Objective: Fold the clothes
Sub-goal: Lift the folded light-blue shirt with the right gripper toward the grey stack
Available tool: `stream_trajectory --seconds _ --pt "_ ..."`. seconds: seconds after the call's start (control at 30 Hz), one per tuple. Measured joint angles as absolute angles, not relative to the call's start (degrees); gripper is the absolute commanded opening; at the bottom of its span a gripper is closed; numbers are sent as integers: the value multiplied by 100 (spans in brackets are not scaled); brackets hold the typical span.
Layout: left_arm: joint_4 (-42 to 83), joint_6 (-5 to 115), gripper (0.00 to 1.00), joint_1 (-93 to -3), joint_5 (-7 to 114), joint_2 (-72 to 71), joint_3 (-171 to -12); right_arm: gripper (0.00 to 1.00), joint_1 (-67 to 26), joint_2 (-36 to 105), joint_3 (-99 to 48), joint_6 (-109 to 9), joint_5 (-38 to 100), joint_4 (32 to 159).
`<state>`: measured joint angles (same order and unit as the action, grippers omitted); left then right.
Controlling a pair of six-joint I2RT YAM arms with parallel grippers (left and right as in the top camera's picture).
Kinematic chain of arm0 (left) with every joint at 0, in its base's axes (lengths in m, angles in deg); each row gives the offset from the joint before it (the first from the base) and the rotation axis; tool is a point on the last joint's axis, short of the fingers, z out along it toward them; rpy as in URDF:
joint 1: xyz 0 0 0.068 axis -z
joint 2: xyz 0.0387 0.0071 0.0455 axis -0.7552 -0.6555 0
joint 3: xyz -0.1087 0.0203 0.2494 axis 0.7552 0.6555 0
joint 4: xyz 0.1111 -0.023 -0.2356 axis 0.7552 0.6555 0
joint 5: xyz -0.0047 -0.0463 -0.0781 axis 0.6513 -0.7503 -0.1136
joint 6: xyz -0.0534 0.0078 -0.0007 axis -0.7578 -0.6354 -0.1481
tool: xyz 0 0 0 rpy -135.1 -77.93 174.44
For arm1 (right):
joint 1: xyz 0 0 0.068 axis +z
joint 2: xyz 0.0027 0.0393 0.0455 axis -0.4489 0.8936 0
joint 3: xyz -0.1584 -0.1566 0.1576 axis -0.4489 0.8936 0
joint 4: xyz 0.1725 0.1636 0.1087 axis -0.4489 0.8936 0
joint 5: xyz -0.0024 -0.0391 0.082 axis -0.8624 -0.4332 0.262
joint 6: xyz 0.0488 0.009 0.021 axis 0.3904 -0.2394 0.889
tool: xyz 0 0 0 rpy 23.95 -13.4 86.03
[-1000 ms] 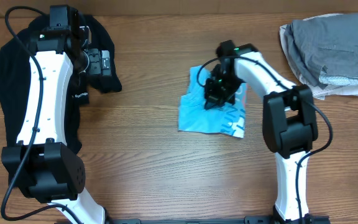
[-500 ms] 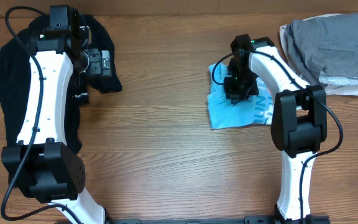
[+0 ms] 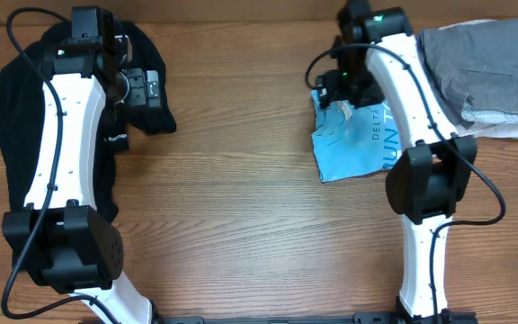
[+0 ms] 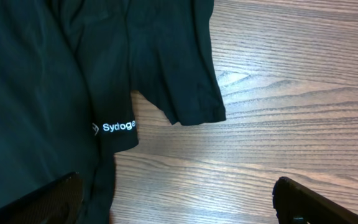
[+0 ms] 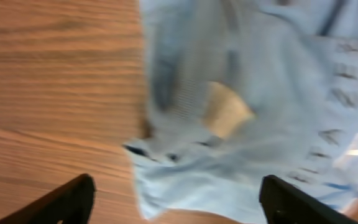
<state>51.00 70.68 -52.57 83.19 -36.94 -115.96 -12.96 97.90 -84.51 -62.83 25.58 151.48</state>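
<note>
One light blue T-shirt (image 3: pixel 353 148) lies crumpled at the right of the table (image 3: pixel 241 225), just beside one heap of gray clothing (image 3: pixel 479 58). One black shirt (image 3: pixel 7 117) lies far left. The right gripper (image 5: pixel 179 202) hangs over the blue shirt and the left gripper (image 4: pixel 176 205) over the black sleeve, each with fingers spread.

Left arm (image 3: pixel 61 135) stretched far-left, left fingers (image 4: pixel 51 199) spread wide. Right arm (image 3: pixel 405 79) stretched forward, right fingers (image 5: pixel 67 200) spread wide.
</note>
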Motion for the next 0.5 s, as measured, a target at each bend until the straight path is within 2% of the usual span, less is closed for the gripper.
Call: stream_trajectory --seconds 0.1,0.17,0.43,0.5 --pt "5087 7068 99 -5257 8319 -3694 -11596 99 -1053 9787 -8215 -5979 2479 14790" --pt "5079 7070 100 -5257 8319 -3694 -11596 100 -922 9787 -7976 -5789 2368 14597" --pt "5074 7077 100 -5257 8321 -3697 -11596 100 -859 9790 -6549 -5439 1430 13526" --pt "5074 7077 100 -5257 8321 -3697 -11596 96 -859 9790 -6350 -5437 1318 13312"
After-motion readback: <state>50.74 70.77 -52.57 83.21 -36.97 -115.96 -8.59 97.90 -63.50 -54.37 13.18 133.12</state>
